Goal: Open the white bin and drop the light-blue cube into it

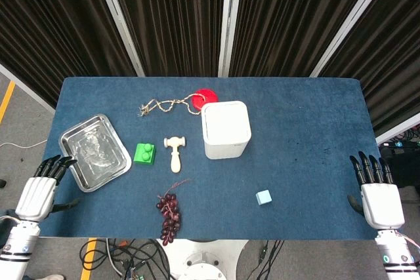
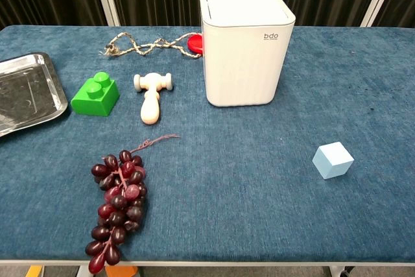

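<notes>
Left hand: the left hand (image 1: 41, 188) hung off the near left corner of the desk, empty, its dark fingers (image 1: 58, 164) held straight and slightly apart, their tips at the near corner of the steel tray; contact could not be told. It showed only in the head view.
Right hand: the right hand (image 1: 377, 191) hung off the near right corner, also empty, fingers extended and apart, well away from every object.
Desk: the desk (image 1: 308, 129) was covered in dark blue cloth.
Grapes: a bunch of dark red grapes (image 2: 115, 205) lay nearest the front edge, left of centre, its stem pointing toward the far right.
Light-blue cube: the light-blue cube (image 2: 333, 159) sat alone on the cloth at the near right, well apart from the white bin and from both hands.
Green block: a green toy block (image 2: 96, 95) with two studs stood just right of the tray.
Hammer: a small wooden hammer (image 2: 153, 93) lay between the green block and the bin, head toward the far side.
Steel tray: the steel tray (image 1: 94, 151) lay flat at the left of the desk.
White bin: the white bin (image 2: 246, 48) stood upright near the middle, its lid closed, a small logo on its near face.
Rope: a short braided rope (image 2: 142, 46) lay beyond the hammer, running toward the bin.
Red disc: a red disc (image 1: 205, 96) lay just behind the bin's left side, at the rope's end.
</notes>
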Controlling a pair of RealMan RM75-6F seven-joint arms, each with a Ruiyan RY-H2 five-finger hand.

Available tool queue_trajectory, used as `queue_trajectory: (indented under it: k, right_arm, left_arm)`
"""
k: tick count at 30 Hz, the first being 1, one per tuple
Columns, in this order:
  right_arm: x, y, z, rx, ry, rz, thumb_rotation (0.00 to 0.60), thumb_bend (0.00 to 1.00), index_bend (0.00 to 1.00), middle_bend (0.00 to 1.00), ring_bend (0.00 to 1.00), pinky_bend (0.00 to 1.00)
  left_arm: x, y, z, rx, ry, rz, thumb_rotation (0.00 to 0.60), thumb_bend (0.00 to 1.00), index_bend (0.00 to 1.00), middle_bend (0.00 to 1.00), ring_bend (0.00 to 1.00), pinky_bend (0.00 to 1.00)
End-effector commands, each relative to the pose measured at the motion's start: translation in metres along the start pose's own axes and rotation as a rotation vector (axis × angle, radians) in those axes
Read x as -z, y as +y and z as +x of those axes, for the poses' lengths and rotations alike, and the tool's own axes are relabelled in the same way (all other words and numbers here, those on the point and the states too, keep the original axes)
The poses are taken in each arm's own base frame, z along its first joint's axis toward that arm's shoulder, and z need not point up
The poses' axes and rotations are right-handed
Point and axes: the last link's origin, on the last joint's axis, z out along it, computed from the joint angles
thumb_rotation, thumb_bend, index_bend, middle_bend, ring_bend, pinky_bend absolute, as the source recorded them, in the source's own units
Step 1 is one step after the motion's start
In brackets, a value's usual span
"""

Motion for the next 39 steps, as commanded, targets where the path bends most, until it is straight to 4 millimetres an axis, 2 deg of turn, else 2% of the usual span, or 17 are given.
queue_trajectory:
  k: [1,10,12,14,16,21,25,27,31,36,39]
  right_arm:
    - [0.01,0.005,-0.013,-0.027,-0.004,-0.03,0.6,0.11,0.0,0.0,0.0,0.0]
    - [0.005,-0.005,-0.01,-0.045,-0.01,0.001,0.6,0.13,0.0,0.0,0.0,0.0]
    - [0.001,-0.01,-0.007,-0.043,-0.01,0.021,0.6,0.15,0.0,0.0,0.0,0.0]
    - [-0.007,-0.021,0.0,-0.04,-0.006,0.065,0.6,0.21,0.0,0.0,0.0,0.0]
    - [-0.018,-0.036,0.01,-0.024,0.01,0.135,0.6,0.27,0.0,0.0,0.0,0.0]
    - [-0.057,-0.09,0.044,-0.013,0.067,0.33,0.6,0.3,0.0,0.0,0.0,0.0]
    - [-0.094,-0.129,0.063,0.005,0.094,0.445,0.6,0.45,0.0,0.02,0.0,0.0]
    - [-0.109,-0.148,0.067,0.006,0.076,0.488,0.6,0.49,0.0,0.03,0.0,0.0]
    - [-0.126,-0.178,0.067,-0.002,0.032,0.553,0.6,0.56,0.0,0.07,0.0,0.0]
    - [-0.132,-0.204,0.063,-0.018,-0.002,0.607,0.6,0.67,0.0,0.14,0.0,0.0]
    - [-0.134,-0.212,0.057,-0.03,-0.02,0.614,0.6,0.67,0.0,0.16,0.0,0.0]
  left_arm:
    - [0.0,0.0,0.0,-0.001,0.001,0.002,0.6,0.05,0.18,0.14,0.07,0.12]
    - [0.001,-0.001,0.002,0.004,0.012,0.002,0.6,0.05,0.18,0.14,0.07,0.12]
    - [0.001,-0.001,0.002,0.006,0.011,0.001,0.6,0.05,0.18,0.14,0.07,0.12]
    - [0.001,-0.001,0.001,0.004,0.004,-0.002,0.6,0.05,0.18,0.14,0.07,0.12]
    - [0.002,0.0,0.001,0.0,0.001,-0.007,0.6,0.05,0.18,0.14,0.07,0.12]
    - [0.001,0.0,0.0,0.001,0.003,-0.008,0.6,0.05,0.18,0.14,0.07,0.12]
    - [0.001,0.0,0.001,0.0,0.008,-0.008,0.6,0.05,0.18,0.14,0.07,0.12]
    - [0.002,-0.002,0.001,-0.001,0.007,-0.001,0.6,0.05,0.18,0.14,0.07,0.12]
    - [0.002,-0.004,0.0,0.001,0.005,0.007,0.6,0.05,0.18,0.14,0.07,0.12]
    - [0.002,-0.004,0.001,0.0,0.004,0.006,0.6,0.05,0.18,0.14,0.07,0.12]
    - [0.001,-0.006,0.0,0.004,0.0,0.012,0.6,0.05,0.18,0.14,0.07,0.12]
